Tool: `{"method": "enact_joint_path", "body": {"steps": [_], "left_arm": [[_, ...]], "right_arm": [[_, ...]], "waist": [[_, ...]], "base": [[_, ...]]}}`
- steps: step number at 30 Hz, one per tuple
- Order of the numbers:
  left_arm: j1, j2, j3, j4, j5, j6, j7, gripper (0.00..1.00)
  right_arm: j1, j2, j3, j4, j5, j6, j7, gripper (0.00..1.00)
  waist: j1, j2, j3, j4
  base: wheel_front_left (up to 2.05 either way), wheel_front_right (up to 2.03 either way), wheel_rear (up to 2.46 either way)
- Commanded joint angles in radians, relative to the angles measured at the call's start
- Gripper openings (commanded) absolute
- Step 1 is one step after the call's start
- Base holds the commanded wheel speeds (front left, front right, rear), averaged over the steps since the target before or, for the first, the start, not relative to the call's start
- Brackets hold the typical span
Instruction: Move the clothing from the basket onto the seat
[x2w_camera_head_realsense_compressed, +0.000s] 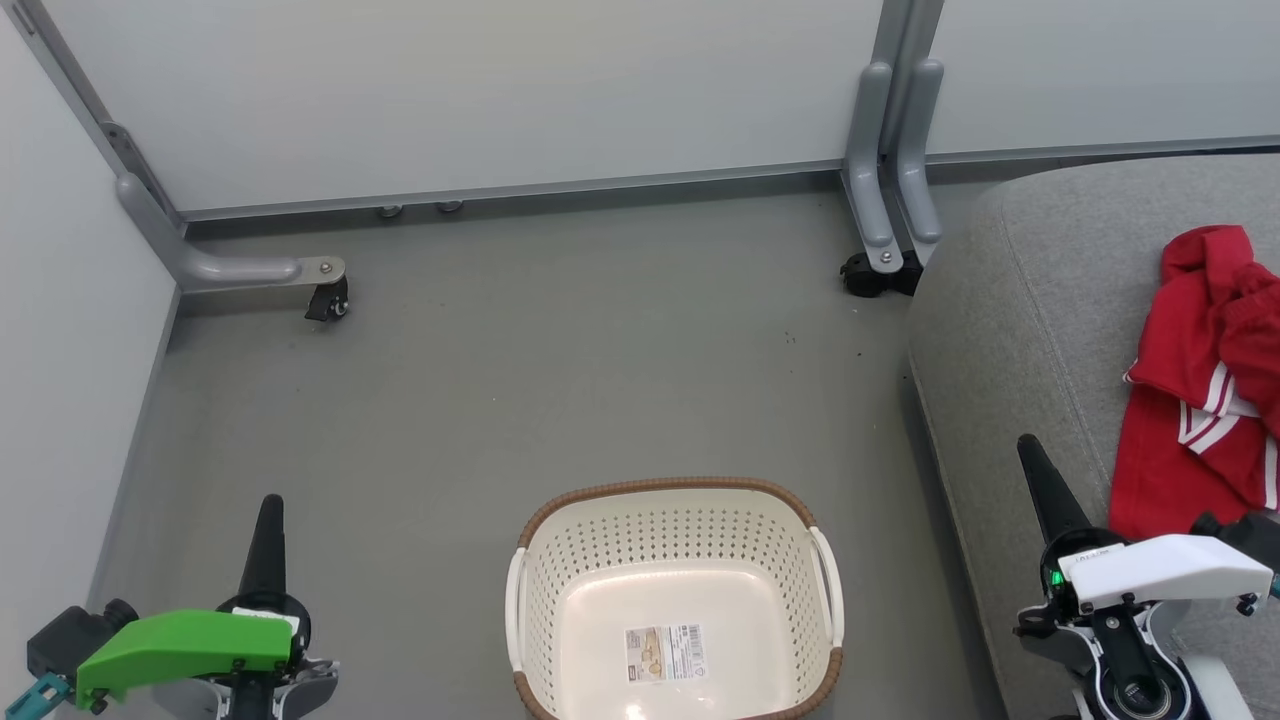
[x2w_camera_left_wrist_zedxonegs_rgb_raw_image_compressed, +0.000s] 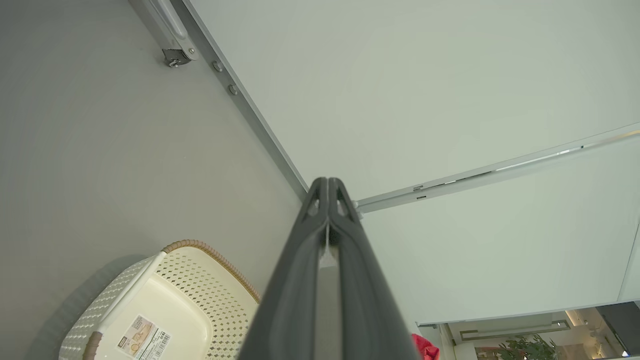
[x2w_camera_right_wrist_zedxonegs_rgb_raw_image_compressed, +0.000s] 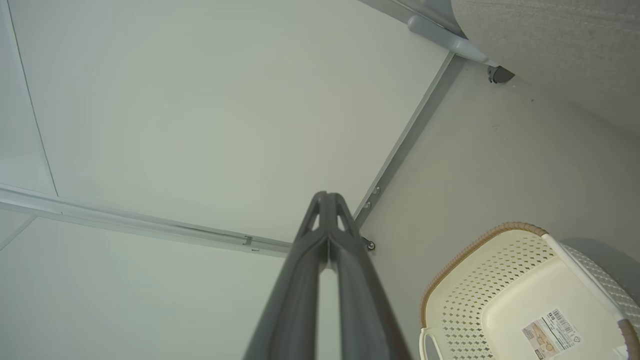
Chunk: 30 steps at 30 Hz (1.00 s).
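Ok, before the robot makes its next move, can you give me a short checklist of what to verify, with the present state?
1. Basket holds no clothing, only a sticker: ok.
2. Clothing lies on the seat: ok.
3. All of the clothing is fully on the seat: cannot tell, the head view cuts it off at the right edge.
4. Left pincer shut, holding nothing: ok.
5. Right pincer shut, holding nothing: ok.
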Motion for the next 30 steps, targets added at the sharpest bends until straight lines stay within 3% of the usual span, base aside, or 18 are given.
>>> {"method": "enact_joint_path", "body": {"steps": [1,30], "left_arm": [[-0.025,-0.002,0.008,-0.004,-0.025,-0.008,0.007,0.00],[-0.050,-0.015,0.039,0.002,-0.255,-0.035,0.068,0.00]], "right_arm": [[-0.020,-0.005,-0.004,0.001,0.027,0.000,0.005,0.00],[-0.050,0.001,-0.030,0.057,0.259,0.000,0.032,0.00]], "waist": [[0.0000,0.0000,0.000,0.000],[0.0000,0.0000,-0.006,0.001]], "base": [[0.00,0.00,0.00],[0.00,0.00,0.00]]}}
